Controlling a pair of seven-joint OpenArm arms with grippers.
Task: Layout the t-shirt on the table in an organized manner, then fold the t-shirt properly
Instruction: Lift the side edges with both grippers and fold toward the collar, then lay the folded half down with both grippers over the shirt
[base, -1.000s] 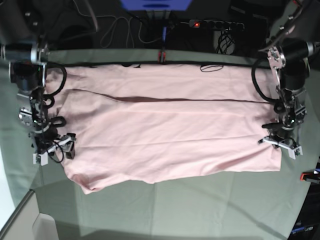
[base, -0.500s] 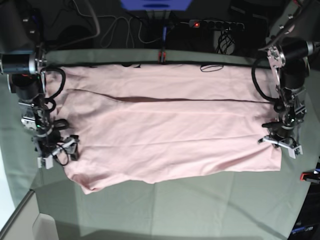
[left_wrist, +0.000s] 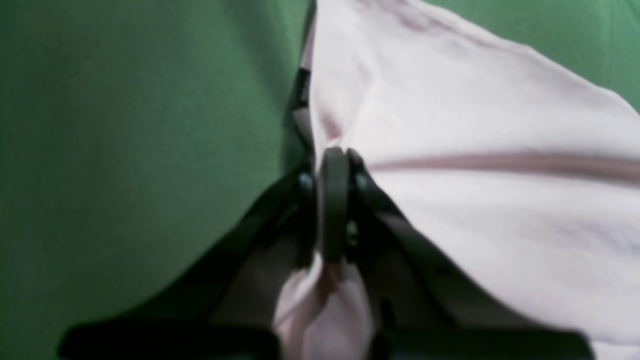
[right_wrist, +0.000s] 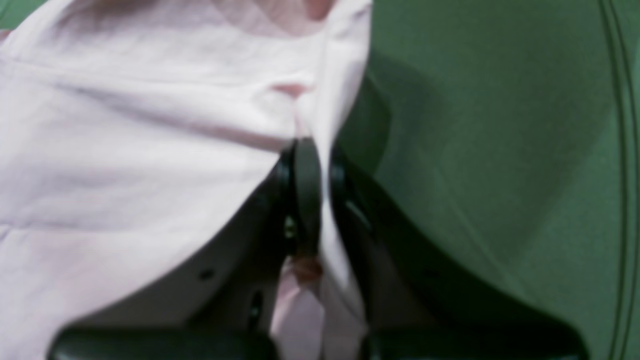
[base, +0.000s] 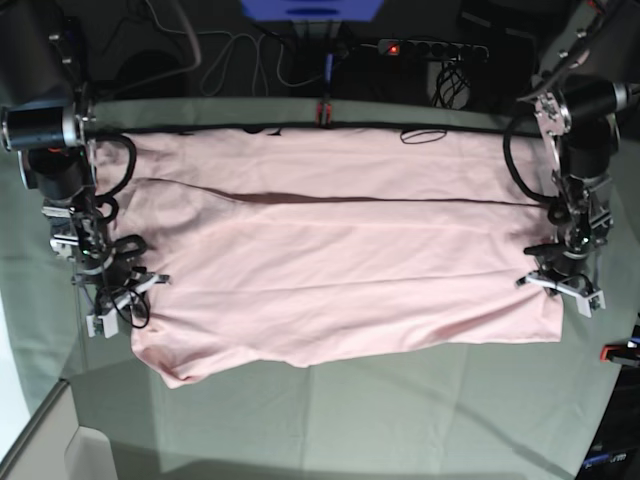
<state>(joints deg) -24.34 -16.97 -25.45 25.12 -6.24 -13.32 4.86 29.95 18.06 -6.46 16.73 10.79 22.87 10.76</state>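
The t-shirt (base: 340, 260), soft pale pink cotton with its plain side up, lies spread wide across the middle of the bench (base: 400, 410) in the base view. One long crease runs across its upper part, and its lower left edge sags into a rounded corner. The bench wears a creased grey-green cloth. At its far edge, top centre, sits a red clamp (base: 323, 108); behind it are a black power strip (base: 430, 47) with a lit red switch and loose cables (base: 235, 60). The right hand (base: 125, 290) sits at the shirt's left edge and the left hand (base: 565, 280) at its right edge.

In the left wrist view, the left hand (left_wrist: 334, 165) is pinched shut on the shirt's hem, its dark rounded fingers (left_wrist: 334, 200) pressed together with pink cloth bunched below them. The fabric fans out to the right, a seam line crossing it, with green bench cloth on the left.

In the right wrist view, the right hand (right_wrist: 312, 155) is likewise closed on the shirt's edge, a thin fold caught between the black fingers (right_wrist: 306, 195). Smooth pink cloth fills the left, green cloth the right.
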